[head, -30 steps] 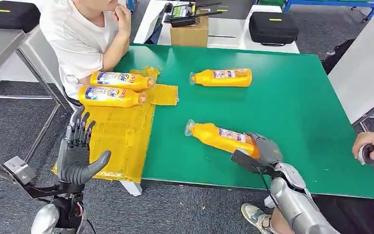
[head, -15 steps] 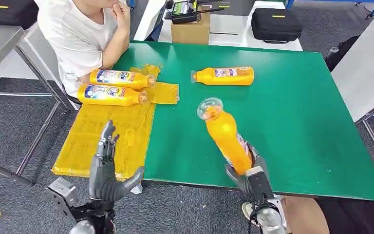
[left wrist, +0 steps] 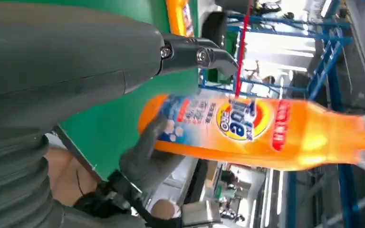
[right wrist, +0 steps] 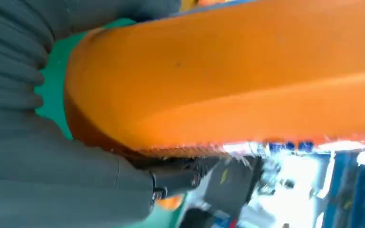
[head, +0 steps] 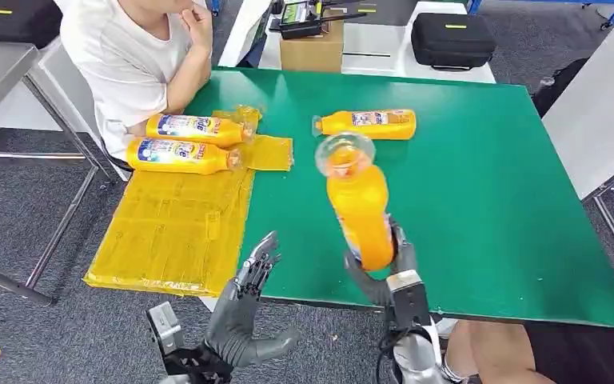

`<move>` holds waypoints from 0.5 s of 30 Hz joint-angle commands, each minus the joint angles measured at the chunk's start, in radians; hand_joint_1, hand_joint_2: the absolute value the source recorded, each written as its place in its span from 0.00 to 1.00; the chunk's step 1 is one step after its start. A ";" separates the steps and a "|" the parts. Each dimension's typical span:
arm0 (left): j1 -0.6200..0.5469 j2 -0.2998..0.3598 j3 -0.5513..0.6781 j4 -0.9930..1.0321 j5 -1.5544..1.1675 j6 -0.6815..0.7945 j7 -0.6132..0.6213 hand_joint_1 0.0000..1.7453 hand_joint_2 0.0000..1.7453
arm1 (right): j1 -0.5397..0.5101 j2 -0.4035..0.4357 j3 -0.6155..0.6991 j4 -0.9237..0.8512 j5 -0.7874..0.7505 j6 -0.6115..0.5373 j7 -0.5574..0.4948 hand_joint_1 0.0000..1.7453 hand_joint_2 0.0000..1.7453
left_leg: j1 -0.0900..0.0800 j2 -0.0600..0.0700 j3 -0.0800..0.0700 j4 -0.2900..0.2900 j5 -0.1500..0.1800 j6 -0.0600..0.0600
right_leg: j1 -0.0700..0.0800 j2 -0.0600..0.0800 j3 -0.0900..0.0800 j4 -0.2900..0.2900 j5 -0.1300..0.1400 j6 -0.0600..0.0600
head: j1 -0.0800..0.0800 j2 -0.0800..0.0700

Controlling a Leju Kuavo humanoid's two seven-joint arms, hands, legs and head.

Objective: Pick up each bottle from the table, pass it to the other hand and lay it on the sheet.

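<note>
Right hand (head: 384, 268) grips the base of an orange bottle (head: 357, 200), held above the green table (head: 496, 184) near its front edge; long axis nearly upright, clear cap toward the camera. Left hand (head: 244, 316), fingers spread and empty, waits beside it. Two bottles (head: 188, 142) lie on the yellow sheet (head: 176, 232); another bottle (head: 368, 123) lies beyond, on the table. A seated person (head: 136, 56) leans at the far-left corner.
</note>
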 commanded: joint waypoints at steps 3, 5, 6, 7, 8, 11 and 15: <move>-0.069 -0.008 0.019 0.080 0.000 -0.002 -0.011 0.00 1.00 | -0.077 -0.012 0.180 0.179 0.055 0.002 -0.020 1.00 1.00 | 0.001 -0.002 0.004 -0.002 -0.001 -0.001 | 0.001 -0.002 0.005 -0.001 -0.001 -0.001 | 0.000 0.000; -0.073 -0.015 0.018 0.063 -0.002 -0.008 -0.012 0.00 1.00 | -0.068 -0.015 0.256 0.220 0.117 -0.027 -0.049 1.00 1.00 | 0.001 0.000 0.006 -0.002 -0.002 -0.001 | 0.001 0.000 0.007 -0.002 -0.002 -0.002 | 0.000 0.000; -0.080 -0.018 0.012 0.058 -0.001 -0.014 -0.011 0.00 1.00 | -0.066 -0.014 0.291 0.242 0.122 -0.032 -0.074 1.00 1.00 | 0.001 0.001 0.004 -0.001 -0.001 -0.001 | 0.001 0.000 0.005 -0.002 -0.001 -0.001 | 0.000 0.000; -0.088 -0.023 0.007 0.060 0.002 -0.014 -0.002 0.00 1.00 | -0.066 -0.013 0.310 0.254 0.115 -0.039 -0.091 1.00 1.00 | 0.001 0.000 0.003 -0.001 -0.001 -0.001 | 0.001 0.000 0.004 -0.001 -0.001 -0.001 | 0.000 0.000; -0.092 -0.026 0.004 0.064 0.005 -0.013 0.006 0.00 1.00 | -0.069 -0.013 0.321 0.261 0.117 -0.046 -0.097 1.00 1.00 | 0.001 0.000 0.006 -0.002 -0.002 -0.001 | 0.001 0.000 0.007 -0.001 -0.002 -0.002 | 0.000 0.000; -0.105 -0.033 -0.004 0.079 0.001 -0.002 0.029 0.00 1.00 | -0.083 -0.013 0.347 0.276 0.148 -0.090 -0.106 1.00 1.00 | 0.000 -0.002 0.000 -0.001 0.000 -0.001 | 0.000 -0.001 0.001 -0.001 -0.001 -0.001 | 0.000 0.000; -0.104 -0.031 -0.004 0.082 0.001 -0.002 0.029 0.00 1.00 | -0.089 -0.015 0.346 0.277 0.148 -0.089 -0.106 1.00 1.00 | 0.001 0.000 0.003 -0.001 -0.001 -0.001 | 0.001 -0.001 0.004 -0.001 -0.002 -0.002 | 0.000 0.000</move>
